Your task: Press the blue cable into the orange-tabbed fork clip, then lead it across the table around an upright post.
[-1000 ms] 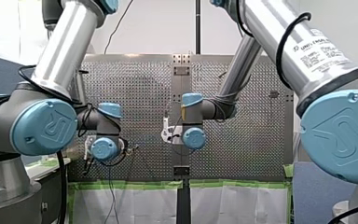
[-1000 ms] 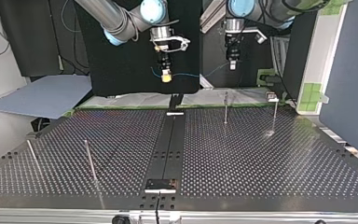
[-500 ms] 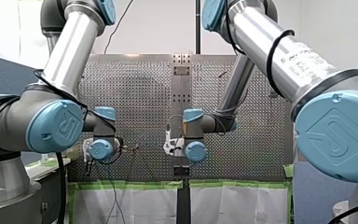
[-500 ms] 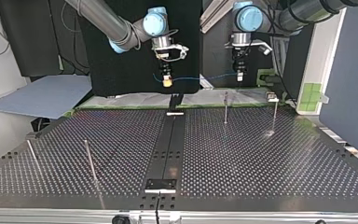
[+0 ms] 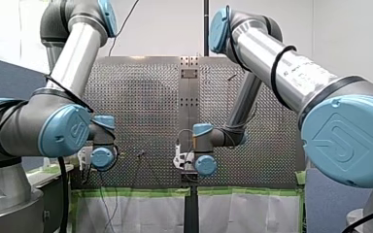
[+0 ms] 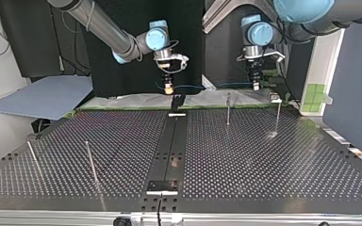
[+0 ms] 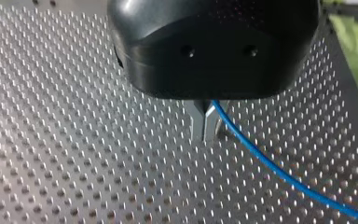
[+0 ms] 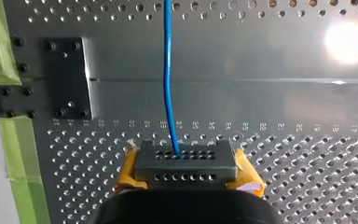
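While two upright posts [image 6: 90,160] stand on the perforated table [image 6: 264,160] at the top view's left, my right gripper [image 6: 168,89] hangs further right, above the table's far edge. It is over the far end of the black centre strip [image 6: 173,141], and its tip shows yellow. From it the blue cable [image 6: 202,86] runs almost level to the right, clear of the table, to my left gripper [image 6: 255,85]. That gripper hangs above the same far edge, near two further posts [image 6: 227,108] at the view's right. In the right wrist view my right gripper's jaws are closed on the cable, which enters the dark tip between the yellow pads [image 8: 129,175]. From there it runs straight ahead over a plain metal band. A black screwed plate [image 8: 67,77] and strips of green tape [image 8: 9,65] lie off to one side. In the left wrist view the metal fingers [image 7: 198,122] are pressed together on the cable, which leaves them and slants away above the rows of holes.
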Controlling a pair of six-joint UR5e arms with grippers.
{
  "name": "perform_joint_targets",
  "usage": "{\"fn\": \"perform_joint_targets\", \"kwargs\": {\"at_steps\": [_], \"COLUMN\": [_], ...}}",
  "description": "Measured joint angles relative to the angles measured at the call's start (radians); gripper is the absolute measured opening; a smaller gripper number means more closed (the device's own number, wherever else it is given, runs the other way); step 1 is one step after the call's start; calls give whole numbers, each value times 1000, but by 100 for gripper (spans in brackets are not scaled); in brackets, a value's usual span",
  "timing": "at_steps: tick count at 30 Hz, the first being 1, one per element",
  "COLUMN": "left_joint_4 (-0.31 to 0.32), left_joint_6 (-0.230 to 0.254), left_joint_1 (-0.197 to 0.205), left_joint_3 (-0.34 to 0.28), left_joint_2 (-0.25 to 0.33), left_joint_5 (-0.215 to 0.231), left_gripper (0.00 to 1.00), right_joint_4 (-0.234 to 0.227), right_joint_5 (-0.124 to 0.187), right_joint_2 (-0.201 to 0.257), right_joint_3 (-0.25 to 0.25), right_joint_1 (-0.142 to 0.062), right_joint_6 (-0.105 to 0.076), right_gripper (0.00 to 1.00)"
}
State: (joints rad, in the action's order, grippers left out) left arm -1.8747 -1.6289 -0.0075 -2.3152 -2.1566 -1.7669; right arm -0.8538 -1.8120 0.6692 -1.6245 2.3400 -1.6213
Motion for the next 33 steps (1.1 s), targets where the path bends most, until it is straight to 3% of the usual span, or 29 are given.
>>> {"fn": "perform_joint_targets", "kwargs": {"at_steps": [10, 16, 22, 33], "left_joint_4": [-22, -36, -39, -84], "left_joint_6": [-24, -39, -77, -86], "left_joint_1": [-6, -15, -17, -17], "left_joint_3": [89, 149, 198, 249], "left_joint_2": [-95, -156, -215, -305], "left_joint_5": [19, 22, 22, 22], "left_gripper": [0, 0, 0, 0], "right_joint_4": [25, 57, 60, 58], "right_joint_5": [24, 27, 28, 27], "right_joint_2": [-3, -3, -4, -8], "right_joint_3": [45, 75, 79, 79], "right_joint_1": [-31, -35, -38, -43], "right_joint_6": [6, 24, 38, 45], "right_gripper": [0, 0, 0, 0]}}
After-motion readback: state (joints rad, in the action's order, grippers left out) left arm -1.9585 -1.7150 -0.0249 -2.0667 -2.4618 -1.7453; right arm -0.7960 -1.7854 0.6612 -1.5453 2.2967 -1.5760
